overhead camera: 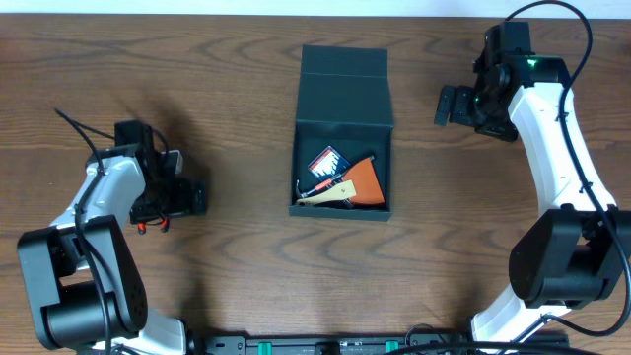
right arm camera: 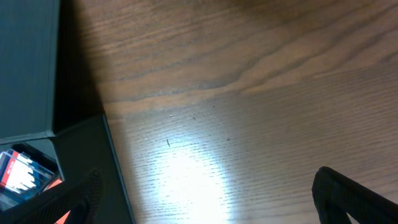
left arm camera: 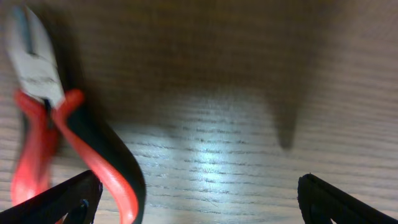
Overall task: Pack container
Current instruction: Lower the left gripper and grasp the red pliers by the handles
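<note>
Where everything in the scene rests, table: a dark brown wood-grain tabletop (overhead camera: 227, 79), bare apart from the box at its middle and one tool near the left arm.
Container: the dark teal-green rectangular cardboard box (overhead camera: 343, 94) sits at mid-table between the two arms, its hinged flap lid thrown back toward the far edge. The lid is probably left up so that tools can be dropped straight in.
Right gripper: the black two-finger right gripper (overhead camera: 441, 106) hangs off the box's far right corner, apart from it, jaws spread wide and holding nothing. Its wrist view shows only bare wood between the fingers and the box wall at the left. It looks parked clear of the opening so the other arm has room.
Left gripper: the black left gripper (overhead camera: 200, 197) is low over the table, well left of the box, jaws also at full spread and empty. The wide stance suits a reach for a tool.
Box contents: an orange triangular flat piece with a pale handle (overhead camera: 363, 180) lies slantwise against the near wall, and a small red-and-white card packet (overhead camera: 327, 160) lies behind it. So the packing seems partly done.
Cutters: the red-and-black-handled side cutters with a silver head (left arm camera: 93, 155) lie flat on the wood, partly under the left finger, with one handle between the pair. They are likely the next thing to pack, and the gripper would need to shift sideways to straddle them.
</note>
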{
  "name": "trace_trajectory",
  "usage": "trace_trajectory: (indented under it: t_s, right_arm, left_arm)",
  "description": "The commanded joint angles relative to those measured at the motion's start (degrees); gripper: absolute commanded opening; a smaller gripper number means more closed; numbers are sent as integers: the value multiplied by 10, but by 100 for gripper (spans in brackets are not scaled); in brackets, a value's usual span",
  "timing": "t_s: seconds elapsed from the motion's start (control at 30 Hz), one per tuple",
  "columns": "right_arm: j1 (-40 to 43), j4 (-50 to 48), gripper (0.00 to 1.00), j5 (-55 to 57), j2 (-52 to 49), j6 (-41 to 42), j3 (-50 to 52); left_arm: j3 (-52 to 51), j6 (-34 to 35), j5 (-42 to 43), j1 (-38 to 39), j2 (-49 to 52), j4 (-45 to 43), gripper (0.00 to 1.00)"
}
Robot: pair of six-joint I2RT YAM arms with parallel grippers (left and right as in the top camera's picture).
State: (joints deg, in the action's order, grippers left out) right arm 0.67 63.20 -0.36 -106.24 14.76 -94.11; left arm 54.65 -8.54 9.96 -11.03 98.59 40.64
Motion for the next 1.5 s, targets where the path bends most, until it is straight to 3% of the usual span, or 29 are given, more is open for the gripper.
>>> trace_trajectory:
  t_s: [0.0,0.23,0.63,0.8,1.33,1.47]
  right_arm:
    - [-3,4,99,5,1,-7,1]
    - [-3,12,99,5,1,-7,1]
    - [-3,24,99,5,1,-7,1]
    - [-3,25,99,5,1,-7,1]
    - [-3,39,99,5,2,-7,1]
    - [-3,43,99,5,2,-7,1]
  left_arm:
    - [-12,9,1,1,4,-7,99]
    - [-13,10,-1,1,4,-24,95]
    - [-13,74,-34,1,4,-45,94]
    - [-13,100,-36,1,4,-45,81]
    - [-13,104,-47,1,4,-35,58]
    - [-13,123,-68,1,4,-31,48]
